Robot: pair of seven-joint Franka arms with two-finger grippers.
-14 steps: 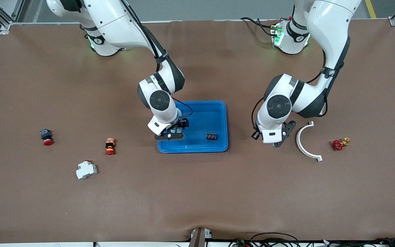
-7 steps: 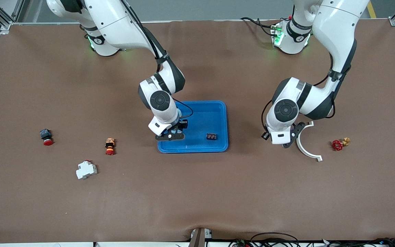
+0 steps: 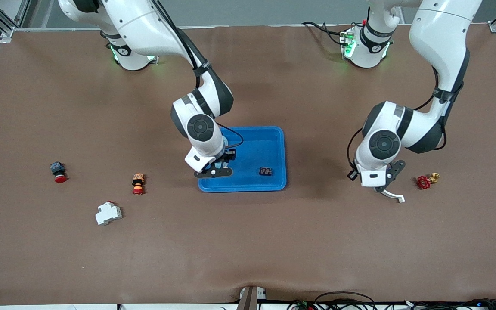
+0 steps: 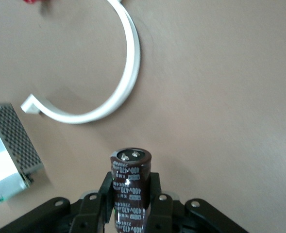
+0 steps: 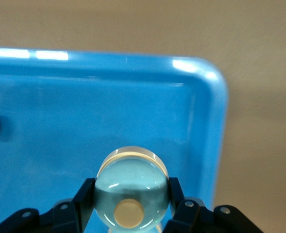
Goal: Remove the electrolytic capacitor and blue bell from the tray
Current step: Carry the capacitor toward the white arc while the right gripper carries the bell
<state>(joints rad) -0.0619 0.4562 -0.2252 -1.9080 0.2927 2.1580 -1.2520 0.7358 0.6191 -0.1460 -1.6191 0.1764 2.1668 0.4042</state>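
Observation:
The bell [image 5: 131,182], a shiny dome with a brass knob, sits between the fingers of my right gripper [image 5: 131,190], which is shut on it. That gripper [image 3: 215,167] hangs low over the blue tray [image 3: 243,187], at the tray's end toward the right arm. The capacitor [image 4: 130,187] is a dark brown cylinder with white print. My left gripper [image 4: 130,183] is shut on its sides. In the front view the left gripper [image 3: 383,185] hovers over a white curved strip [image 3: 395,196], and the capacitor is hidden under the hand.
A small black terminal block [image 3: 266,172] lies in the tray. A red valve [image 3: 423,182] sits beside the white strip [image 4: 128,73]. Toward the right arm's end lie a red push button [image 3: 58,171], an orange button [image 3: 138,183] and a white breaker [image 3: 108,213].
The left arm has swung from beside the tray toward its own end of the table and now covers most of the white strip. The right gripper stays over the tray.

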